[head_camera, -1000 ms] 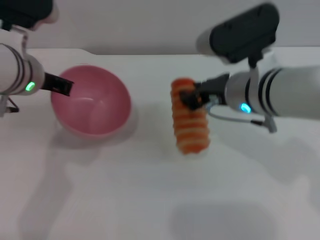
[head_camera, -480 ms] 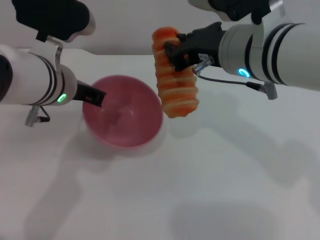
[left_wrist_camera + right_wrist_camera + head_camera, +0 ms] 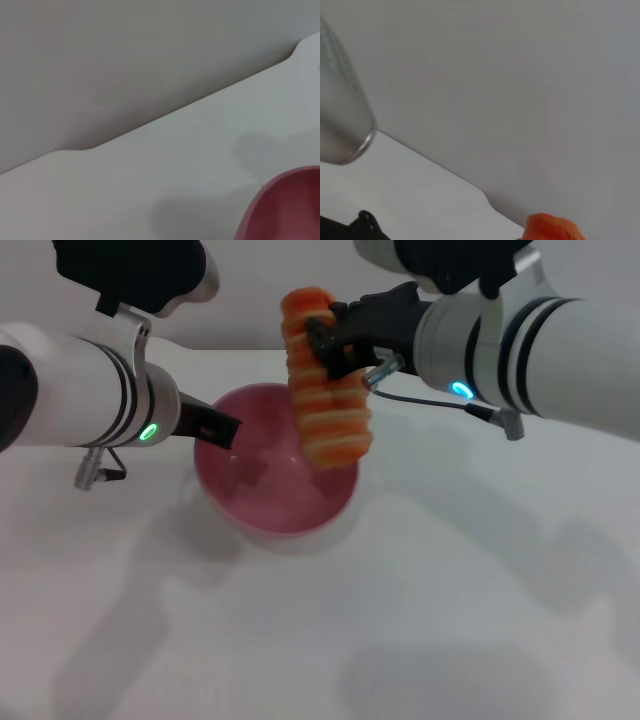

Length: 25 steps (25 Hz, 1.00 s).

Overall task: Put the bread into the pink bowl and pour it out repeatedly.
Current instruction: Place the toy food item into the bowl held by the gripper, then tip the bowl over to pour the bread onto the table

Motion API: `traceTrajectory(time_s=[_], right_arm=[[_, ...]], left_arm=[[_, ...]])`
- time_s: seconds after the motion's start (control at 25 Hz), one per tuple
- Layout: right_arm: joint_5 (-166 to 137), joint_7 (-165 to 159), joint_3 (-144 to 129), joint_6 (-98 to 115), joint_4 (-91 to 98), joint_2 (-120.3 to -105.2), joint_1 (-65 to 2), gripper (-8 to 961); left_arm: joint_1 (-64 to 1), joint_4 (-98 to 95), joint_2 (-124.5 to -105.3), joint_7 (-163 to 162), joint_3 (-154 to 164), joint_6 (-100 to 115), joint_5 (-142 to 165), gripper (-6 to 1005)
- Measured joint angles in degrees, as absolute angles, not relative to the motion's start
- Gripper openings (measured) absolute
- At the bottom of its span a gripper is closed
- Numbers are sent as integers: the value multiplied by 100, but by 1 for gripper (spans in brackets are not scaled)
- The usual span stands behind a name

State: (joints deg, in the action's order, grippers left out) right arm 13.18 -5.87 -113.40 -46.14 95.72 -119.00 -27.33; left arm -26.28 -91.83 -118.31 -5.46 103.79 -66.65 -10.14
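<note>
Held up above a plain white table (image 3: 420, 620) against a grey wall (image 3: 125, 55), the pink bowl (image 3: 275, 505) was clamped at its rim by the left gripper (image 3: 222, 430), while the right gripper (image 3: 335, 340) clasped the bread (image 3: 322, 390) over it.

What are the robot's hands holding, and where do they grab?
The right gripper holds the bread by its upper part, hanging over the pink bowl. The left gripper grips the bowl's rim.

No readable text, no labels, no brands, no numbers anywhere
</note>
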Motion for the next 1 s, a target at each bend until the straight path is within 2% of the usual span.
traceTrajectory(time_s=[0.08,0.52,0.76,1.0], right_arm=[[1319,-588,-11414,-4499,9491,-11900,-2750,174],[1249,-570,-11683,-4415,9468,-11900,-2773,600],[878,-926,-11522,-4644,9777,-11914,-2542,778],[-557,-1647,-10845,-5293,10469,-11937,-1601,773]], left_arm=[[-2628,-9183,-11831,-546,10379,-6665,-1014,50],[-2632,-9282,-11814,-490,10372,-6597,-1179,50],[-2596,-9285,-11801,-419,10338,-6546,-993,50],[-2506,-9397,-11798,-304,10353,-6383,-292,51]])
